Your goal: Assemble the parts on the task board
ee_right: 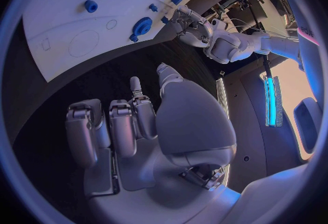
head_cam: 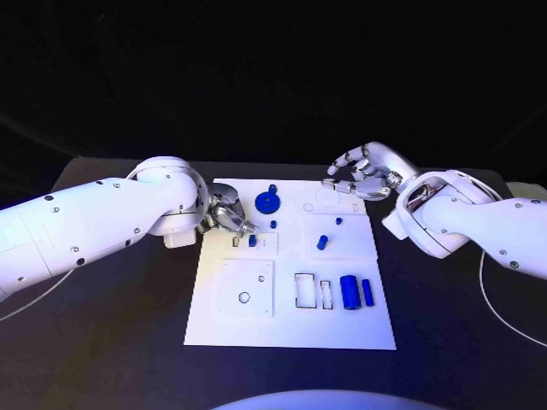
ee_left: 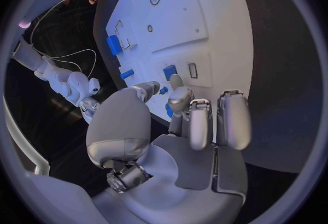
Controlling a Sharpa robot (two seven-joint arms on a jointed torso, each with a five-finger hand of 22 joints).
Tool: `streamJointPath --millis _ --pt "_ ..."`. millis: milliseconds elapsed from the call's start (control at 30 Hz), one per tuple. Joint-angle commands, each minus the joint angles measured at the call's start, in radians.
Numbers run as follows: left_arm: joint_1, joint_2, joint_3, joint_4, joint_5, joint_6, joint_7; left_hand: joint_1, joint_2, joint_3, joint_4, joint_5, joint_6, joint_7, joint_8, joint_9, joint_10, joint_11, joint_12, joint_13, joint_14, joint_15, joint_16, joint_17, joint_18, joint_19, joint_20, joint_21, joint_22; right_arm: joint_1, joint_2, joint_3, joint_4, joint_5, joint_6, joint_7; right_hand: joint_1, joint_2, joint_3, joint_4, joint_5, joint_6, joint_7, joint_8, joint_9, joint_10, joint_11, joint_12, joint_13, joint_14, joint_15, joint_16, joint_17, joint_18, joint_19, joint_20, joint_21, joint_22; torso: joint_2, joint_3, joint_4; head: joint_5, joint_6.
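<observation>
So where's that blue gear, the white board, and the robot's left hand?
Gear (head_cam: 267, 202): head view, on its round blue face.
Board (head_cam: 292, 329): head view, on a bare patch near its front edge.
Left robot hand (head_cam: 223, 213): head view, on the silver middle of the hand, over the board's left edge.

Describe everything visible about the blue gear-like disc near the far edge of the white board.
The blue gear-like disc is a round, plastic-looking piece with a lobed rim and a hub at its centre. It lies on the task board toward the far edge, left of the middle, close to the left hand, which does not visibly touch it. A small blue peg sits just beyond it. The right wrist view shows it too.
</observation>
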Motion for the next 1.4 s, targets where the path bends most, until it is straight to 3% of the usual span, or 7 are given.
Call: streamJointPath --millis 33,200,367,433,500,767,1400 --pt "0.009 -0.011 0.011 0.008 0.025 -0.036 0.013 0.022 -0.003 -0.02 0.001 0.0 -0.026 0.01 -0.02 -0.007 -0.05 0.009 -0.056 -0.079 0.094 0.007 -0.01 0.216 -0.007 -0.014 0.003 -0.019 -0.026 -0.001 0.0 0.0 -0.003 -0.011 0.009 0.001 -0.01 0.004 -0.003 0.002 -0.007 0.002 -0.005 0.007 0.001 -0.004 -0.002 -0.005 0.117 0.104 -0.008 0.0 0.254 -0.014 0.106 -0.007 0.004 0.263 0.0 -0.0001 0.0004 0.0 0.003" --pt "0.036 -0.031 0.026 0.004 0.053 -0.051 0.019 0.045 -0.006 -0.047 0.003 0.0 -0.083 0.038 -0.09 -0.045 -0.088 0.033 -0.097 -0.137 0.091 0.027 -0.016 0.205 -0.003 -0.024 0.018 -0.037 -0.052 -0.001 0.0 0.0 -0.008 -0.011 0.009 0.0 -0.01 0.004 -0.003 0.002 -0.007 0.002 -0.005 0.007 0.001 -0.004 -0.002 -0.005 0.117 0.104 -0.008 0.0 0.254 -0.014 0.106 -0.007 0.004 0.263 -0.001 0.0016 0.0012 0.002 0.009" --pt "0.064 -0.034 0.03 -0.033 0.069 -0.043 0.025 0.08 -0.003 -0.077 0.003 0.001 -0.107 0.07 -0.176 -0.113 -0.157 0.062 -0.168 -0.237 0.089 0.053 -0.019 0.199 0.001 -0.03 0.043 -0.05 -0.068 -0.001 0.0 0.0 -0.013 -0.011 0.009 0.0 -0.01 0.004 -0.003 0.002 -0.007 0.002 -0.005 0.007 0.001 -0.004 -0.002 -0.005 0.117 0.104 -0.008 0.0 0.254 -0.014 0.106 -0.007 0.004 0.263 -0.002 0.0008 0.0031 0.004 0.014" --pt "0.07 -0.025 0.03 -0.058 0.07 -0.04 0.029 0.101 -0.001 -0.09 0.003 0.001 -0.119 0.083 -0.211 -0.143 -0.222 0.074 -0.24 -0.33 0.085 0.063 -0.026 0.185 0.004 -0.037 0.053 -0.061 -0.085 -0.001 0.0 0.0 -0.014 -0.011 0.009 0.0 -0.01 0.004 -0.003 0.002 -0.007 0.002 -0.005 0.007 0.001 -0.004 -0.002 -0.005 0.117 0.104 -0.008 0.0 0.254 -0.014 0.106 -0.007 0.004 0.263 -0.001 0.0003 0.0026 0.005 0.016" --pt "0.073 -0.016 0.029 -0.08 0.069 -0.036 0.031 0.115 0.001 -0.095 0.003 0.001 -0.135 0.092 -0.235 -0.162 -0.225 0.082 -0.246 -0.337 0.085 0.07 -0.026 0.186 0.004 -0.037 0.059 -0.061 -0.084 -0.001 0.001 0.0 -0.016 -0.011 0.009 0.0 -0.01 0.004 -0.003 0.002 -0.007 0.002 -0.005 0.007 0.001 -0.004 -0.002 -0.005 0.117 0.104 -0.008 0.0 0.254 -0.014 0.106 -0.007 0.004 0.263 0.0 -0.0011 0.0027 0.005 0.017" --pt "0.077 0.034 0.011 -0.174 0.042 0.002 0.035 0.126 0.006 -0.098 0.003 0.001 -0.133 0.094 -0.244 -0.173 -0.222 0.084 -0.246 -0.341 0.086 0.073 -0.025 0.188 0.002 -0.033 0.062 -0.056 -0.074 -0.001 0.004 0.0 -0.019 -0.011 0.01 0.001 -0.01 0.004 -0.003 0.002 -0.007 0.002 -0.005 0.007 0.001 -0.004 -0.002 -0.005 0.117 0.104 -0.008 0.0 0.254 -0.014 0.106 -0.007 0.004 0.263 0.003 -0.0017 -0.0003 0.01 0.018" --pt "0.074 0.101 -0.01 -0.276 0.013 0.099 0.02 0.121 0.017 -0.114 0.006 -0.006 -0.093 0.086 -0.234 -0.184 -0.209 0.078 -0.239 -0.341 0.09 0.069 -0.018 0.202 0.0 -0.026 0.061 -0.044 -0.054 -0.001 0.008 0.0 -0.019 -0.011 0.011 0.001 -0.01 0.004 -0.003 0.002 -0.007 0.002 -0.005 0.007 0.001 -0.004 -0.002 -0.005 0.117 0.104 -0.008 0.0 0.254 -0.014 0.106 -0.007 0.004 0.263 0.002 -0.0002 -0.0013 0.012 0.009"
